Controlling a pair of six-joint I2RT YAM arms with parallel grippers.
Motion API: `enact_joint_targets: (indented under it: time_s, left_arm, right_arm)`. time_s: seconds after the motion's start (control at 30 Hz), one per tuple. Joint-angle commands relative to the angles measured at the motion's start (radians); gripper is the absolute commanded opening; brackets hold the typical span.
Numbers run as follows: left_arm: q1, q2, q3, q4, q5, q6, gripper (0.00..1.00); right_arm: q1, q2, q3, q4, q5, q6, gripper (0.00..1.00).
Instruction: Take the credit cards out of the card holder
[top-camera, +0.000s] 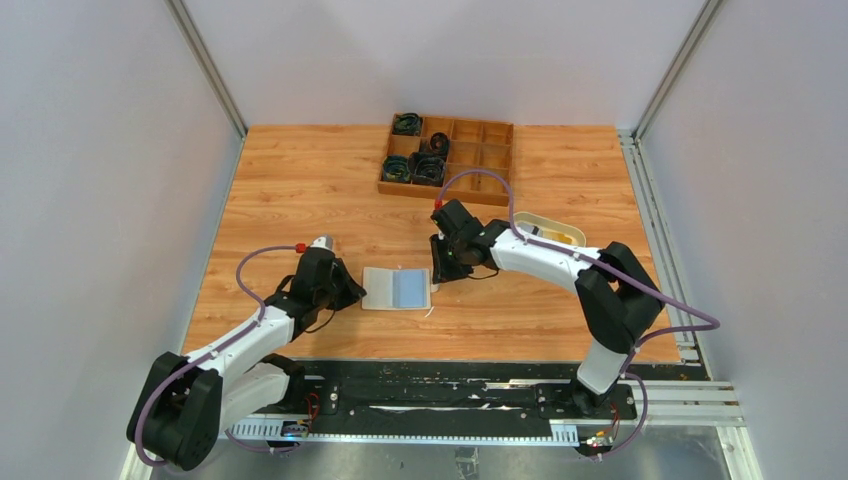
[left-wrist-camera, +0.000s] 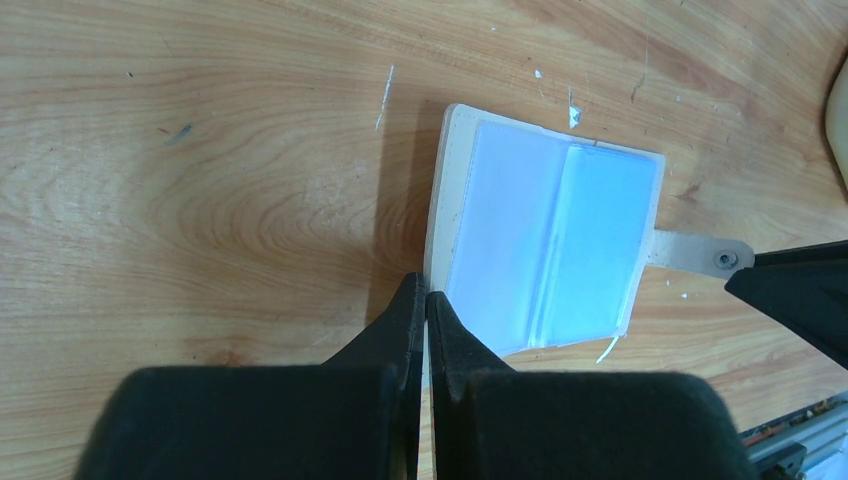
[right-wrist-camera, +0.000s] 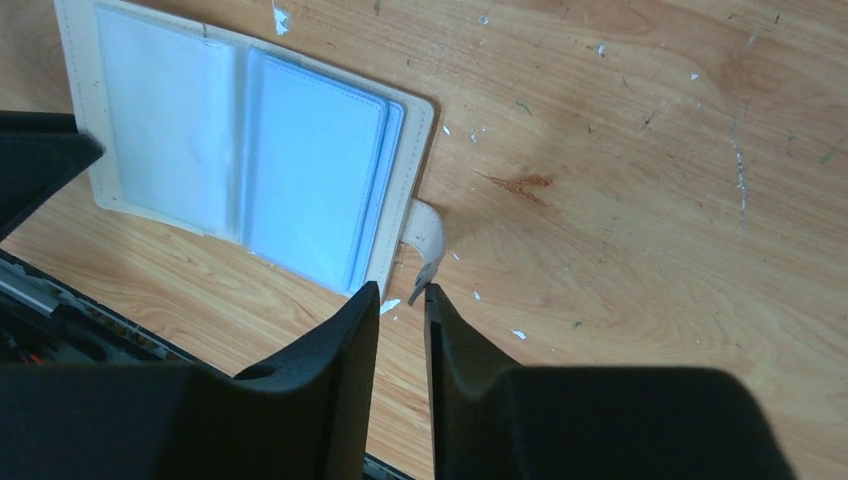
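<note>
Wood-grain desk (top-camera: 300, 180) inside a plain grey-walled bay (top-camera: 100, 150). Alu posts (top-camera: 205, 65) rise at the far corners. A black rail (top-camera: 440, 385) runs along the near edge, w/ silver track (top-camera: 655, 230) down the right edge. Up close the top is scuffed: white flecks (left-wrist-camera: 572, 115), thin scratches, and a reddish-brown stain (right-wrist-camera: 520, 183).

Box (top-camera: 482, 152) sits at the far edge, about mid-desk. Dark coiled items (top-camera: 420, 165) fill its left compartments; the right ones are bare. Tray (top-camera: 545, 215) lies nearer, toward the right edge, partly behind the R arm.

Holder (top-camera: 397, 288) lies open and flat, a bit left of centre and closer to the near edge than the far one, pale inside facing up. No cards show in it, only clear sleeves: bluish on the page by the tab, whitish on the other page. Tab (right-wrist-camera: 425, 235) sticks out of the holder's right side onto bare wood, its end curling up.

L jaws are pressed together, tips at the holder's left edge; can't tell if they touch it. R jaws are narrowly spread, just right of the holder. The tab's end sits at the mouth of the gap, close to one finger, and no pinch shows.
</note>
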Motion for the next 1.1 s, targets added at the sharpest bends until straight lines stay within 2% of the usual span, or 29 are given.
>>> enact_joint_targets:
  time_s: [0.0,0.07,0.17,0.47,0.67,0.83,1.07]
  left_arm:
    - [-0.007,-0.007,0.023,-0.017,-0.019,0.018,0.00]
    - [-0.007,-0.009,0.024,-0.019,-0.020,0.019,0.00]
    - [-0.007,-0.010,0.027,-0.024,-0.022,0.022,0.00]
    - [-0.007,-0.012,0.045,-0.035,-0.011,0.040,0.00]
    - [-0.006,-0.022,0.077,-0.015,0.068,0.070,0.00]
    - [-0.012,0.020,0.156,-0.030,0.133,0.117,0.00]
    - [-0.047,0.096,0.202,0.014,0.174,0.104,0.00]
  right_arm:
    - [0.014,0.025,0.031,-0.035,0.028,0.009,0.24]
    - [0.014,0.031,0.031,-0.035,0.028,0.008,0.17]
    - [0.014,0.034,0.032,-0.037,0.029,0.010,0.01]
    - [0.014,0.005,-0.003,-0.011,0.018,0.004,0.00]
    - [0.014,-0.047,-0.110,0.138,-0.060,0.000,0.00]
    - [0.012,-0.071,-0.137,0.174,-0.087,-0.025,0.00]
    - [0.012,-0.063,-0.117,0.186,-0.101,-0.048,0.00]
